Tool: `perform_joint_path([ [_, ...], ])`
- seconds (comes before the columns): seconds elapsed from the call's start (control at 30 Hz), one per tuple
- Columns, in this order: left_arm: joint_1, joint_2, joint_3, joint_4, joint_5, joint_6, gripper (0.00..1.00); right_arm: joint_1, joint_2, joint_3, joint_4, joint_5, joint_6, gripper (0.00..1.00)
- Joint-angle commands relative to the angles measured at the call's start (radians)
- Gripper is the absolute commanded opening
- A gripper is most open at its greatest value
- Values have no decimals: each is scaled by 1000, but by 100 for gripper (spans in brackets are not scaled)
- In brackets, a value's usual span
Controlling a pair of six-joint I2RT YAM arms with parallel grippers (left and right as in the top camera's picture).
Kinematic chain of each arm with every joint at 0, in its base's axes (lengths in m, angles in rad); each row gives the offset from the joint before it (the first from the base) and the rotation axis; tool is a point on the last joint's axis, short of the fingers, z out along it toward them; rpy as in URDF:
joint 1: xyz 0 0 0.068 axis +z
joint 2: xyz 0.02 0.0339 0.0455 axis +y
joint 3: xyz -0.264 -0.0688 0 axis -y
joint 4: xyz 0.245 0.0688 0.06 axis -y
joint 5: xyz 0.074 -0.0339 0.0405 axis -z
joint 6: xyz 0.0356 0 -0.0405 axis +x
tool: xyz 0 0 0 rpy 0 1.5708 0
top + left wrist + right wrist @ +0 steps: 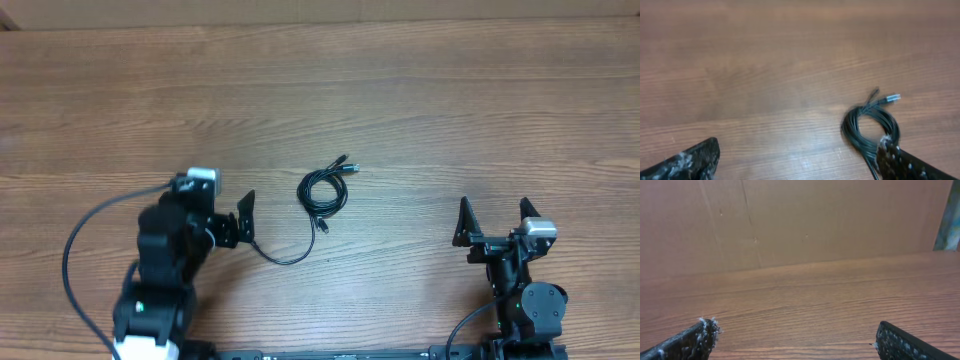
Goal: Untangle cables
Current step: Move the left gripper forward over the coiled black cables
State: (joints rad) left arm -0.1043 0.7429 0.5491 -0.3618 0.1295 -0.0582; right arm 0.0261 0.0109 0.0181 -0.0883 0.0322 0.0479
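Jaws on both arms stand as wide as they go, and neither has hold of anything. At the left, the left gripper (243,222) points across the table (420,80) toward the middle, fingers spread and empty. Just to its right lie the cables (322,192): a small tight black coil near the centre of the table. A silver-tipped plug (348,164) pokes out at its upper right, and one loose tail (290,260) curves down and back to the left, seeming from above to end close by the left gripper's lower finger. Whether that tail touches the finger cannot be told. In the left wrist view the coil (871,125) sits partly behind the right-hand finger (905,165), but the two do not touch. How many cords make up the bundle is too fine to see. Farther right, well apart from the coil, the right gripper (494,222) points away from the robot, open over bare wood. Its own camera shows only the table, a brown panel (815,220) beyond it and a bit of something blue-green at the right edge.

By the look of it, the task is barely begun. The bundle is wound up with only one tail free, so all the loops remain to be drawn out and separated.

Room is plentiful. Wood lies bare on every side of the coil, widest behind it and toward the right, and the far edge (300,24) is well away. The near edge, by the arm bases, is the closest limit.
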Motion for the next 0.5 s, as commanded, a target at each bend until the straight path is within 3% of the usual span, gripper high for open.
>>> perform_joint_path([
  [0.0, 6, 129, 158, -96, 77, -18, 99, -5, -8, -10, 7, 0, -8, 100],
  [0.27, 5, 394, 463, -372, 240, -18, 100, -5, -8, -10, 7, -1, -8, 100],
  [0.47, 6, 462, 485, -422, 257, -18, 100, -5, -8, -10, 7, -1, -8, 100],
])
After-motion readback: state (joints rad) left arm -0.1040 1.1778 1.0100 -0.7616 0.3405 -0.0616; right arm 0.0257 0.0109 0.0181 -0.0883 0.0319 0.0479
